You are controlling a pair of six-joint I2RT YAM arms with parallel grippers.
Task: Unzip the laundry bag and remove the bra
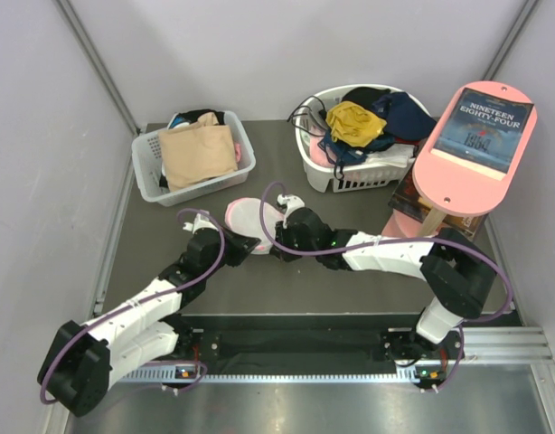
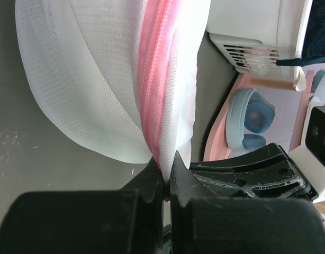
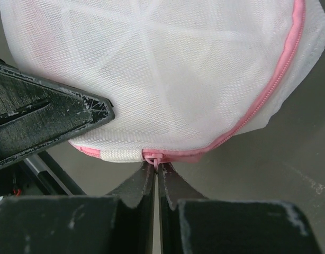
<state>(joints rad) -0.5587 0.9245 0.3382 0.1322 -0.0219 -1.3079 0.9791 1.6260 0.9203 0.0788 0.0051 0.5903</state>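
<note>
The laundry bag, a white mesh dome with a pink zip, is held up between both arms. My left gripper is shut on the bag's near rim, pinching the pink zip band and white mesh. My right gripper comes in from the right and is shut on the small pink zip pull at the bag's lower edge. The zip runs closed around the rim. The bra is hidden; only pale folds show through the mesh.
A pale grey bin with a beige garment stands at the back left. A basket with yellow and dark clothes stands at the back right. A pink oval board bearing a book stands at the right.
</note>
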